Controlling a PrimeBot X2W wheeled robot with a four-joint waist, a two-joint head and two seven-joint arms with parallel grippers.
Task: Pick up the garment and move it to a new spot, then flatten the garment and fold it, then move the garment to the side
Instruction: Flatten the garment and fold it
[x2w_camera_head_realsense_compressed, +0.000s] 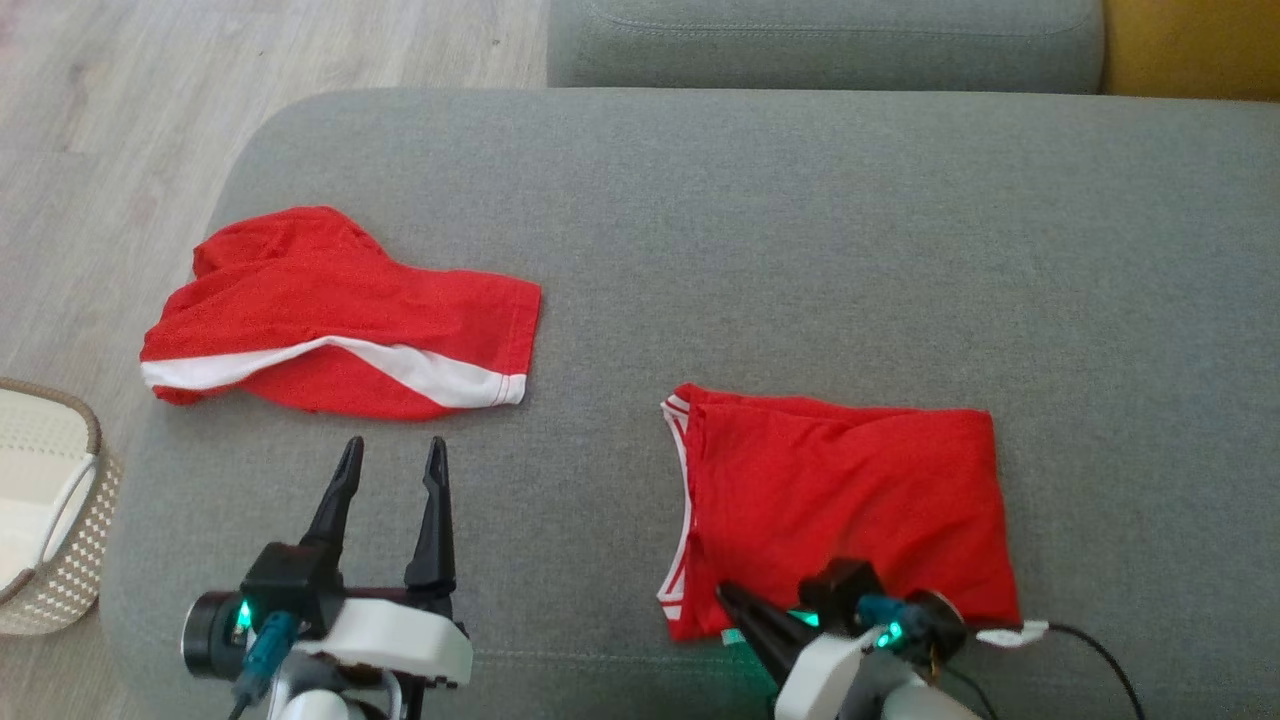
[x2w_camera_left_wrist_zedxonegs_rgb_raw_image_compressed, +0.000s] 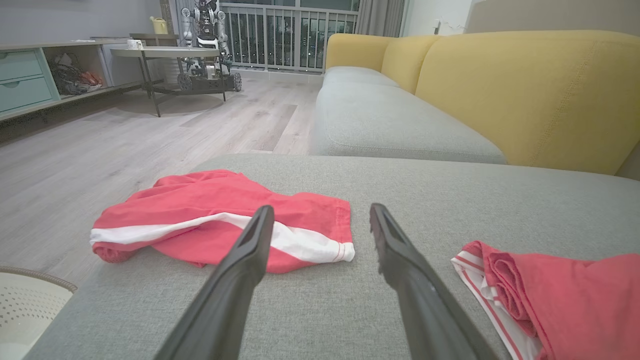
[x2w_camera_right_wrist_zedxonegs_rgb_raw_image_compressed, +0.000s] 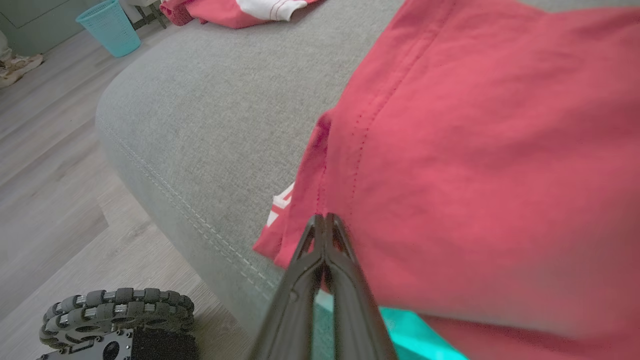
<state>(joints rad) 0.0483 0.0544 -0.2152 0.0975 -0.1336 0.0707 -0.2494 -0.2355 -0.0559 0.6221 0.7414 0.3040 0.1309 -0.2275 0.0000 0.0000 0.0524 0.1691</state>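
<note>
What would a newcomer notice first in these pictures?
Two red garments lie on the grey cushion: a crumpled garment with a white stripe at the left, a folded garment at the right. The right gripper is shut on the folded garment's near edge; the left gripper hangs open.

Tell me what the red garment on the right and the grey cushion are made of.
The red garment looks like soft, matte knit cloth, maybe cotton: it creases and has stitched hems. The grey cushion seems coarse woven upholstery, flecked and matte.

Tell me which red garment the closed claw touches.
The folded red garment on the right, at the right claw; the white-striped one lies free.
</note>
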